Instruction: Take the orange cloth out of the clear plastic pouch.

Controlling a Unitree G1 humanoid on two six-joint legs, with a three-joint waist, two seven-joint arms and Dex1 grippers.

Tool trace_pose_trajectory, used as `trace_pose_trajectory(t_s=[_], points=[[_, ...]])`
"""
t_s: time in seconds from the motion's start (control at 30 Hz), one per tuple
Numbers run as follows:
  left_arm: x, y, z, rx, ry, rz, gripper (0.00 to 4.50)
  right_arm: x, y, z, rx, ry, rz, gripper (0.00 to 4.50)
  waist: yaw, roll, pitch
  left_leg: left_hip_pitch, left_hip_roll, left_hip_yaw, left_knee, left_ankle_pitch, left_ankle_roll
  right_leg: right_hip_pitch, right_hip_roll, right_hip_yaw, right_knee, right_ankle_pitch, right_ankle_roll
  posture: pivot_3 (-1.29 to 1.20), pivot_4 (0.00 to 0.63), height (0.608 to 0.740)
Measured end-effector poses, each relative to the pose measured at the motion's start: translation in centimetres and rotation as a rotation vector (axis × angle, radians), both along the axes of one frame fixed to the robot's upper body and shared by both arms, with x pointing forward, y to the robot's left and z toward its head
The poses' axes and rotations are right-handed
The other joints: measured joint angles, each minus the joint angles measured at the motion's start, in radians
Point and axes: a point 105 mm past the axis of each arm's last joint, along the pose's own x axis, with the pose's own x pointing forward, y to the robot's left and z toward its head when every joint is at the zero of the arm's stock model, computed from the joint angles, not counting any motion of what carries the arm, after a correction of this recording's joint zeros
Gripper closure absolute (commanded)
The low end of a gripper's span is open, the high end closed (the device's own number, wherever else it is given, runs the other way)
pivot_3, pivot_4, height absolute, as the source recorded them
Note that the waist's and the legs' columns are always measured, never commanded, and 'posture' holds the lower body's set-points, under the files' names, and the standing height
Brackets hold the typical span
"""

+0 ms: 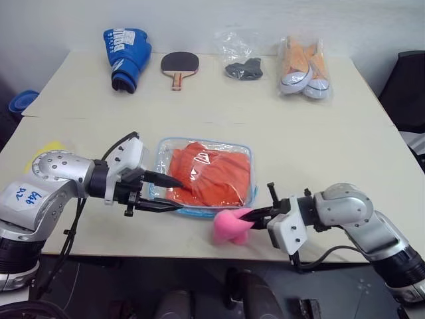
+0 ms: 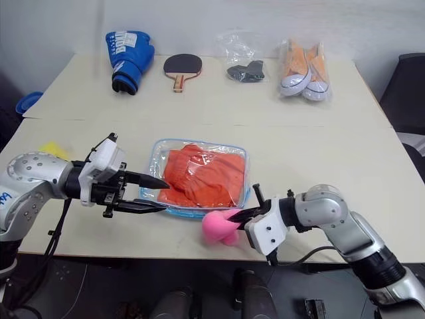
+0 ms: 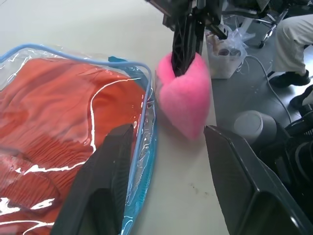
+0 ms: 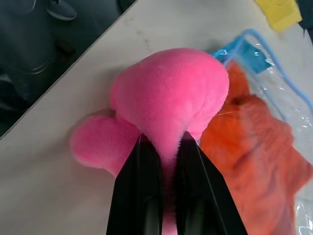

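Note:
The clear plastic pouch (image 1: 199, 141), trimmed in light blue, lies flat near the table's front edge. The orange cloth (image 1: 212, 176) is folded inside it. A pink fluffy toy is just in front of the pouch's near right corner at the table edge. My right gripper (image 1: 251, 216) comes in from the right and is shut on that toy; the right wrist view shows both fingers (image 4: 146, 176) pinching the pink plush (image 4: 171, 103). My left gripper (image 1: 169, 193) stands open at the pouch's left side. One finger (image 3: 110, 161) is over the blue trim (image 3: 146, 142), the other over bare table.
Along the far edge lie a blue boxing glove (image 1: 126, 56), a table tennis paddle (image 1: 179, 65), a thin clear bag with a dark item (image 1: 242, 65) and bagged orange-and-white shoes (image 1: 304, 68). A yellow sponge (image 1: 50, 147) sits at the left. A black chair (image 1: 408, 86) stands at the right.

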Motion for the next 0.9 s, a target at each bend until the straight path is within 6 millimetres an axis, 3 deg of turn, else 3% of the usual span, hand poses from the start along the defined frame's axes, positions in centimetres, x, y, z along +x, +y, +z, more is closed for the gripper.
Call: trace_pose_trajectory(t_s=[0.33,0.57,0.9], points=[[0.2,-2.8,-1.5,-0.010,0.089,-0.086,2.05,0.2,0.7,0.3,0.023,0.000,-0.010,0.02,0.001,0.000,0.000,0.000,0.000,0.000,0.001,0.001,0.000,0.000,0.000,0.000,0.002,0.000,-0.001,0.00,0.150,0.740],[1.0,-6.7,-5.1,0.079,0.222,-0.168,2.05,0.2,0.8,1.2,0.045,-0.047,-0.055,0.02,0.007,0.000,0.000,-0.001,-0.001,0.000,0.001,0.001,0.000,0.000,0.000,0.001,0.002,0.000,0.000,0.00,0.150,0.740],[2.6,-7.6,-6.2,0.122,0.143,-0.162,2.05,-0.5,0.2,0.9,0.045,-0.054,-0.129,0.02,0.012,0.000,0.000,-0.001,-0.001,-0.001,0.001,0.001,0.001,0.000,-0.001,0.000,0.002,0.000,0.000,0.00,0.150,0.740]])
